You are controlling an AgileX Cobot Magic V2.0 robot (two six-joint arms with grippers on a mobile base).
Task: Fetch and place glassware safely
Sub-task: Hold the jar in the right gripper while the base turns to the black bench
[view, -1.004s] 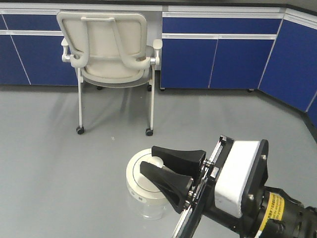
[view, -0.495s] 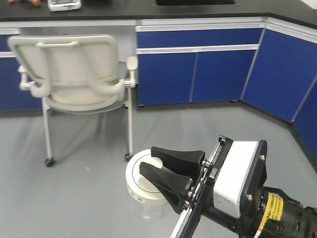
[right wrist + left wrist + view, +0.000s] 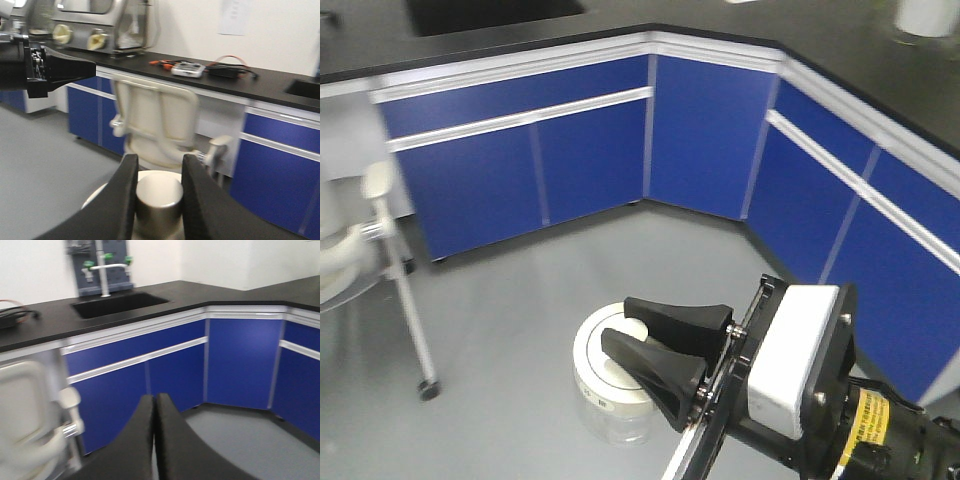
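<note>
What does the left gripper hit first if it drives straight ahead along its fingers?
Probably the blue cabinet doors below the sink: the shut left gripper points at them, nothing visible between. The chair sits left of that line. Depth unclear.

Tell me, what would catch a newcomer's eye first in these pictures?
First comes the big black right gripper, low in the front view. It is clamped on the knob of a small glass jar with a cream-white lid, held above the grey floor. Behind it, bright blue cabinets wrap around the corner, and the right wrist view shows a pale chair just beyond the jar.
</note>
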